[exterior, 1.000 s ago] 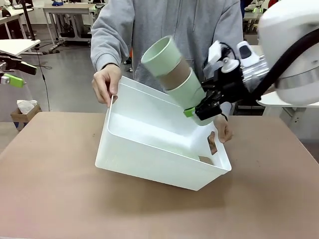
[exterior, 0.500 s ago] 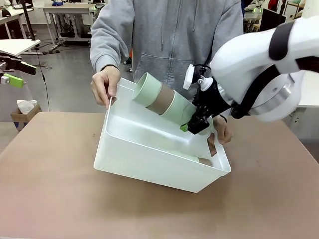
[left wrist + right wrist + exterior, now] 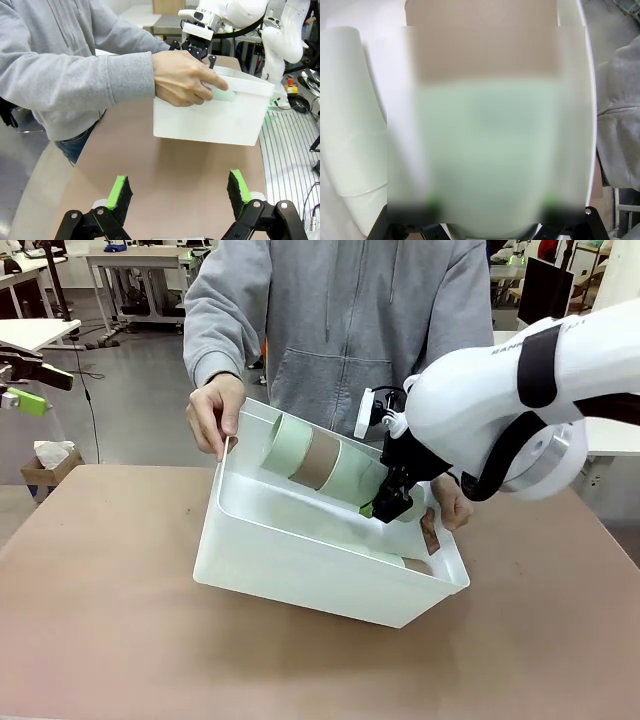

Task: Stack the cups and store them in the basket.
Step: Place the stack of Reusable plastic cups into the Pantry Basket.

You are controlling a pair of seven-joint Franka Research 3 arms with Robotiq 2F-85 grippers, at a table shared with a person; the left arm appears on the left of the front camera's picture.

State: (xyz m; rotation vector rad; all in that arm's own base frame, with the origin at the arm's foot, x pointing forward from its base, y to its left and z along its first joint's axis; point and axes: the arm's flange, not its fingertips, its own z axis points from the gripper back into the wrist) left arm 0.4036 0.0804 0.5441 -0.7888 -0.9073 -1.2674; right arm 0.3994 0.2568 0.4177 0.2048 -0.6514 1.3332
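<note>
A stack of cups (image 3: 318, 462), mint green with a tan one between, lies slanted inside the white basket (image 3: 300, 575), mouth toward the far left wall. My right gripper (image 3: 388, 502) is shut on the base end of the stack. From the right wrist, the stack of cups (image 3: 490, 125) looms blurred between the pads of my right gripper (image 3: 490, 206), and another mint cup (image 3: 347, 130) lies beside it in the basket (image 3: 380, 15). A person's hands (image 3: 215, 410) hold the basket tilted. My left gripper (image 3: 179, 190) hangs open over the table, well short of the basket (image 3: 215, 120).
The person stands at the far edge and grips both short ends of the basket; one hand (image 3: 185, 80) shows on its rim. Bare brown tabletop (image 3: 100, 620) lies in front of and left of the basket. Other tables stand in the background.
My right gripper has come down and to the left, carrying the stack from above the basket into it. The stack now lies flatter. The person has kept the basket tilted.
</note>
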